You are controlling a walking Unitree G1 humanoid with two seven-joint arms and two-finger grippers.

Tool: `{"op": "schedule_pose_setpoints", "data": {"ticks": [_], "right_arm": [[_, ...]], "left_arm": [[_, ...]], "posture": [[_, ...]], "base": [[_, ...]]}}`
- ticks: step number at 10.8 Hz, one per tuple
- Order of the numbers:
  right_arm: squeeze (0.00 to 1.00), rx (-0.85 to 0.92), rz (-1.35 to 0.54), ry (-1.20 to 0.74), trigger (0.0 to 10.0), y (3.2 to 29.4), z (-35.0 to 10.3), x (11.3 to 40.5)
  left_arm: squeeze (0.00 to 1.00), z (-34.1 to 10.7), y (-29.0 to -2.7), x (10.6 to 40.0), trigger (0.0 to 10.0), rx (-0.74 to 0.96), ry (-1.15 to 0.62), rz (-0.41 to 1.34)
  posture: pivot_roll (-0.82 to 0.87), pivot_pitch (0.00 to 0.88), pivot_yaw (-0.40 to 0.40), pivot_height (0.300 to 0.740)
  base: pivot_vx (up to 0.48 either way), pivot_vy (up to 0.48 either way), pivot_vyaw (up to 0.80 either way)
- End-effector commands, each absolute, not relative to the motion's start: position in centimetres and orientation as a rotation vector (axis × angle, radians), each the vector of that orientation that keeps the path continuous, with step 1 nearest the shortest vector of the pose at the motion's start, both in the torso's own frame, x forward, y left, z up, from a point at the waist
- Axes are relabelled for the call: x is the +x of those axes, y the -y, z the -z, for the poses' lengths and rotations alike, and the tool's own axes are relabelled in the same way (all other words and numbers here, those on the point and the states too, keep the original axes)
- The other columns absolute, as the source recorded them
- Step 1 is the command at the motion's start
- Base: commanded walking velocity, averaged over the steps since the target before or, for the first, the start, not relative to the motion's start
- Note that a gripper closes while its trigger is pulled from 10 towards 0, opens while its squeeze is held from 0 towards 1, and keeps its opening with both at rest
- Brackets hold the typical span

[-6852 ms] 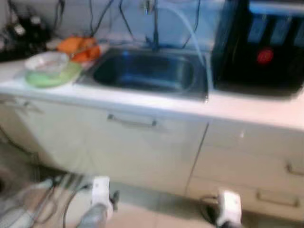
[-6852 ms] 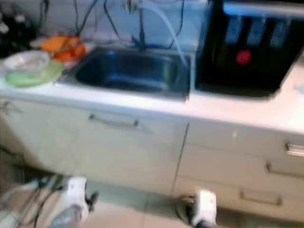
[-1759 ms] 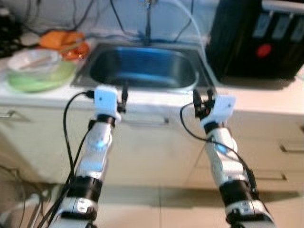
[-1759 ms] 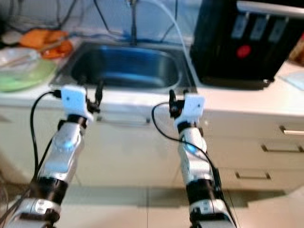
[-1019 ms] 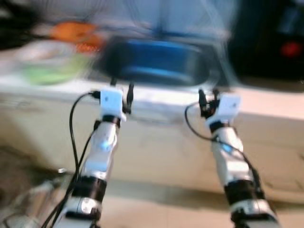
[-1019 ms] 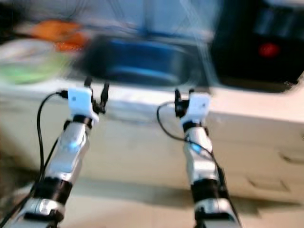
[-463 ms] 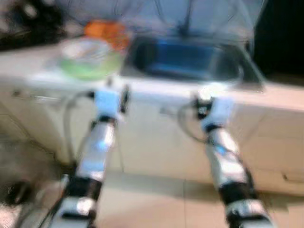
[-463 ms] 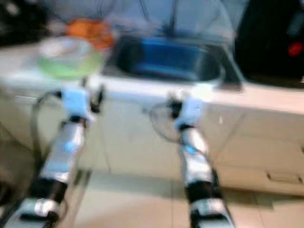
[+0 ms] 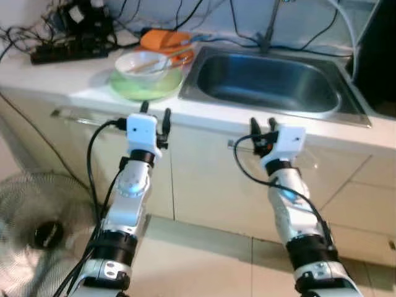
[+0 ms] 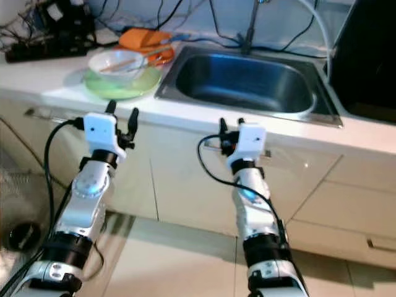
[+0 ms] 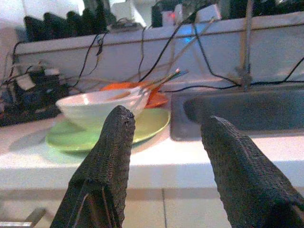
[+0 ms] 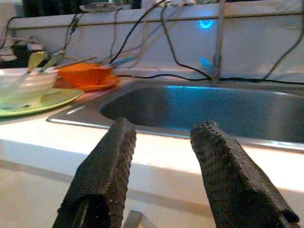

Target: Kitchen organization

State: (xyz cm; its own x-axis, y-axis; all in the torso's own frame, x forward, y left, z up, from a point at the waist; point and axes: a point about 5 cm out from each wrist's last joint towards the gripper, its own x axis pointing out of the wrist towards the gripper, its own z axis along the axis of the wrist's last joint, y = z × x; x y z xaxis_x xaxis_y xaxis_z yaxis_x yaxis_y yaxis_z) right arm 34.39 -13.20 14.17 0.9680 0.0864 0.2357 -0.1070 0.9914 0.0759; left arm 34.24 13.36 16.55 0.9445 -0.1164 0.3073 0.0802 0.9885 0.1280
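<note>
Facing the sink [image 9: 267,83], both arms are raised in front of the cabinet doors, short of the tabletop [image 9: 86,86] edge. Left end effector [image 9: 155,116] sits off the sink's left front corner, fingers spread, gripping nothing. Right end effector [image 9: 262,125] is held in front of the sink's front rim, fingers also parted and empty.

Left of the sink, a white bowl [image 9: 143,63] rests on a green plate [image 9: 162,88], with utensils leaning in the bowl; what kind they are is hard to make out. Behind those, near the sink's back left corner, an orange dish [image 9: 162,39] is partly hidden by the bowl. Further left of the sink, a power strip [image 9: 65,52] lies under a tangle of cables. The tap [image 9: 270,21] rises behind the sink and is cut off at the top. A black appliance [image 10: 371,68] right of the sink is cut off by the frame edge.

Down on the floor, well left of the sink, a fan grille [image 9: 34,223] shows, partly out of frame. Bare white tabletop runs along the sink's front rim.
</note>
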Motion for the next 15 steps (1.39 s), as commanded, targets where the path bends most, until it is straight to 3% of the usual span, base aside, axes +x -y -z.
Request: {"op": "schedule_pose_setpoints", "data": {"ticks": [1, 15], "right_arm": [[0.00, 0.108, -0.105, 0.249, 10.0, 13.09, -14.51, 34.46], [0.00, 0.103, -0.107, 0.257, 10.0, 12.99, -14.52, 34.52]], "left_arm": [[0.00, -16.80, -13.48, 34.22, 10.0, 0.117, 0.327, 0.100], [0.00, -17.11, -13.23, 34.11, 10.0, 0.117, 0.346, 0.117]], "posture": [[0.18, 0.023, -0.019, 0.740], [0.19, 0.014, -0.017, 0.740]], "base": [[0.345, 0.000, 0.00], [0.347, 0.000, 0.03]]}}
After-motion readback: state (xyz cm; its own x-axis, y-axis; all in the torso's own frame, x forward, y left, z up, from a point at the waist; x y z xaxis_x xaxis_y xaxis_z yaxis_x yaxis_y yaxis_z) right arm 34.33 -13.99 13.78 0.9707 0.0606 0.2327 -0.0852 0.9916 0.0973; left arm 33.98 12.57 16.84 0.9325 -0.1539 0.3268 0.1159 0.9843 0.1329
